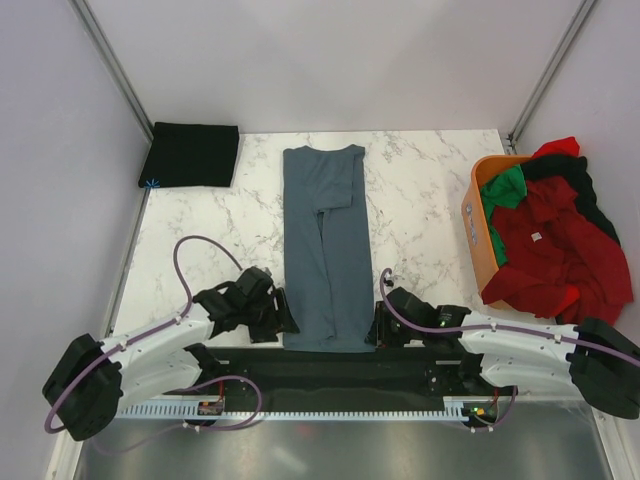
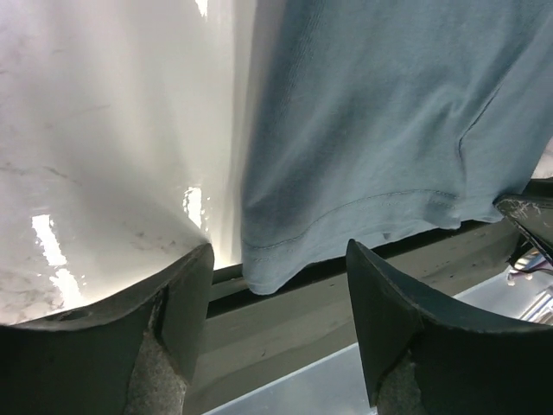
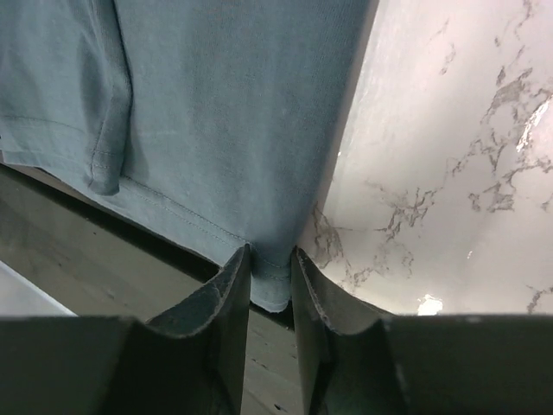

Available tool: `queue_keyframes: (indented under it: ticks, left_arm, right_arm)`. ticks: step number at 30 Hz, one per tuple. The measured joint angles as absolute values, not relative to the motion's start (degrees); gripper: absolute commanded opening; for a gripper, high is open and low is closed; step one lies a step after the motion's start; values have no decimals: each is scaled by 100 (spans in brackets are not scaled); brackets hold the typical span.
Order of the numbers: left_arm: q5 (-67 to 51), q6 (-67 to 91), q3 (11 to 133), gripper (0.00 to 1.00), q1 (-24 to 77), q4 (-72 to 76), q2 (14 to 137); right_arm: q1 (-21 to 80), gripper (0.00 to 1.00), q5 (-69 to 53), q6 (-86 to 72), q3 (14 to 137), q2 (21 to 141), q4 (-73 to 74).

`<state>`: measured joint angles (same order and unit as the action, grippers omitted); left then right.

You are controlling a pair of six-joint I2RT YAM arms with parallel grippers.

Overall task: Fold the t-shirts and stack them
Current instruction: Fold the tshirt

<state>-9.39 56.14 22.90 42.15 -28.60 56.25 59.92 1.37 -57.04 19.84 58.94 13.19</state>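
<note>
my left tool [image 2: 281, 259] is spread wide at the near edge of the table [image 1: 430, 200]. the left hem corner of the blue-grey shirt [image 1: 325, 250] shows between its fingers, which are not closed on it. my right tool [image 3: 270, 255] is pressed nearly together, pinching the right hem corner of that shirt. the shirt lies flat down the middle of the table, folded into a long strip, hem at the near edge. a folded black shirt [image 1: 190, 155] sits on the table's far left corner. at the table's right edge a basket [image 1: 478, 235] holds a red shirt [image 1: 545, 250] and a green shirt [image 1: 503, 190], spilling over its side.
</note>
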Motion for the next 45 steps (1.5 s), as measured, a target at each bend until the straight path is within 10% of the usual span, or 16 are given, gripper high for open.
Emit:
queue_keyframes:
  ticks: [6, 15, 31, 45]
  left_arm:
    - [-980, 5645, 2217, 54, 4213, -2598, 5699]
    - [-1057, 5677, 2211, 2, 4213, -2495, 5927]
    - [-1162, 5937, 2333, 2, 4215, -3116, 4707]
    - [-419, 5334, 4921, 2, 4195, -4536, 5693]
  right_arm:
    - [5992, 23, 161, -5728, 1953, 5911, 1280]
    - [5992, 0, 158, -5719, 1951, 5935, 1243]
    - [6018, 0, 117, -5725, 2246, 5349, 2047]
    - [5616, 0, 1083, -5109, 5172, 6208, 3402]
